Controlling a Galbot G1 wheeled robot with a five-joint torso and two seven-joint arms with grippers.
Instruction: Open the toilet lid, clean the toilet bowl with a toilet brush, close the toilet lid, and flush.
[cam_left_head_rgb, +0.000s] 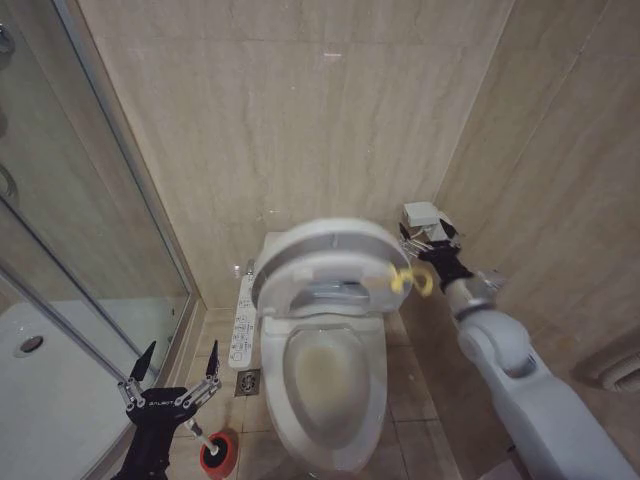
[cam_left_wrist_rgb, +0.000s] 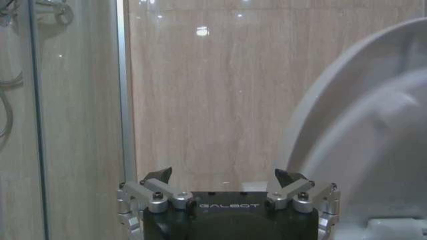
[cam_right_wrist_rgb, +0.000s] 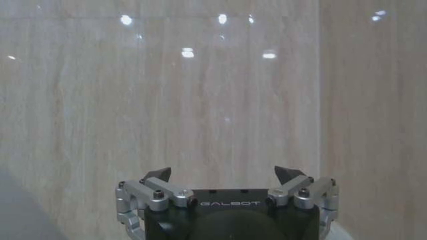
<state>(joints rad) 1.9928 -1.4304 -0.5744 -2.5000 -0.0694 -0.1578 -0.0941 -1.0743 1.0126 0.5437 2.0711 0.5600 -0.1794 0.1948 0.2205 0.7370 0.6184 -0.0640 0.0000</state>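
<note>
The white toilet lid (cam_left_head_rgb: 325, 258) stands raised and tilted over the back of the toilet bowl (cam_left_head_rgb: 332, 385), which has a yellowish stain inside. A yellow ribbon tag (cam_left_head_rgb: 412, 281) hangs at the lid's right edge. My right gripper (cam_left_head_rgb: 412, 252) is open just beside that edge, close to the tag, and faces the tiled wall in its wrist view (cam_right_wrist_rgb: 223, 175). My left gripper (cam_left_head_rgb: 176, 372) is open and low on the left, above the toilet brush (cam_left_head_rgb: 194, 431). The brush's white handle sticks out of a red holder cup (cam_left_head_rgb: 219, 456). The left wrist view shows the open left gripper (cam_left_wrist_rgb: 223, 177) and the lid (cam_left_wrist_rgb: 363, 130).
A white button panel (cam_left_head_rgb: 241, 325) runs along the bowl's left side, with a floor drain (cam_left_head_rgb: 248, 382) beside it. A glass shower screen (cam_left_head_rgb: 90, 230) closes off the left. A small white box (cam_left_head_rgb: 424, 214) sits on the right wall behind the gripper.
</note>
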